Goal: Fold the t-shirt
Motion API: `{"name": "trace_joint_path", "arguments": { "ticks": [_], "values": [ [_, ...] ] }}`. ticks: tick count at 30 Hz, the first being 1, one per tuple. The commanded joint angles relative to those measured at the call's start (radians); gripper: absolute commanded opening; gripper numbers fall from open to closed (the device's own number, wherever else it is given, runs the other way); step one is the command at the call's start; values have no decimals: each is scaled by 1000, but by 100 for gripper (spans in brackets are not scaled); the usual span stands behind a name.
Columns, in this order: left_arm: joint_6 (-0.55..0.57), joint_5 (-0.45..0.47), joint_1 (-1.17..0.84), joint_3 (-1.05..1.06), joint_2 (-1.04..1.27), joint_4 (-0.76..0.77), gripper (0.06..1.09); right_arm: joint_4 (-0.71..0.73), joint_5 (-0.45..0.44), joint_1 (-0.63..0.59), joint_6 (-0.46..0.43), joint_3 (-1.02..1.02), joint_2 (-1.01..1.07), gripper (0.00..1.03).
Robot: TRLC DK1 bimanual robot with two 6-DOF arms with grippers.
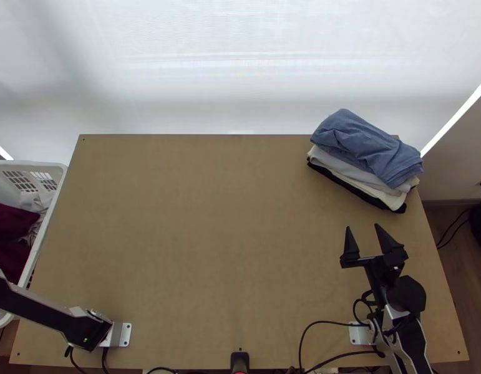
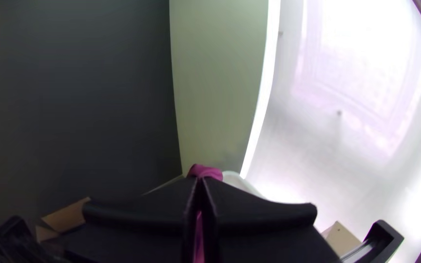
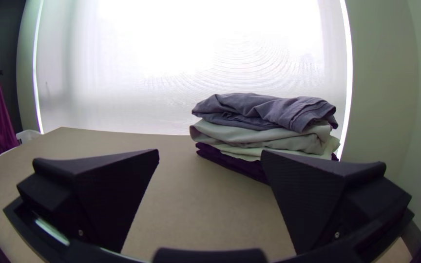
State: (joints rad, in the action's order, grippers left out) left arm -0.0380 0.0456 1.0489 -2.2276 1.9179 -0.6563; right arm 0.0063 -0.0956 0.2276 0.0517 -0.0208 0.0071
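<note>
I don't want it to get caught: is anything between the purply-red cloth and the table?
Yes, the white basket's rim. The purply-red cloth hangs from the left gripper into the basket, so it probably must clear that rim to reach the table.

Bright glare through the blind [image 3: 171,58]; bent edges

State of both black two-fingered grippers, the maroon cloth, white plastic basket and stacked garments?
Left gripper: shut on cloth
Right gripper: open
Maroon cloth: unfolded, hanging down to basket
White basket: holding clothes
Stacked blue, whitish and black garments: folded, blue on top
</note>
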Motion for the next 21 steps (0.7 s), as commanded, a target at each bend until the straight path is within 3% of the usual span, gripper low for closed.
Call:
{"name": "trace_joint_path", "arguments": {
  "ticks": [1, 6, 15, 21],
  "values": [
    [69, 17, -29, -18, -126, 21, 9, -3, 0, -2, -4, 13, -9, 98],
    [105, 60, -79, -10, -244, 18, 9, -3, 0, -2, -6, 13, -9, 98],
    [135, 59, -282, 9, -411, -16, 9, -3, 0, -2, -4, 13, -9, 98],
    [133, -16, -533, 22, -470, -94, 9, -3, 0, -2, -4, 13, -9, 98]
  ]
}}
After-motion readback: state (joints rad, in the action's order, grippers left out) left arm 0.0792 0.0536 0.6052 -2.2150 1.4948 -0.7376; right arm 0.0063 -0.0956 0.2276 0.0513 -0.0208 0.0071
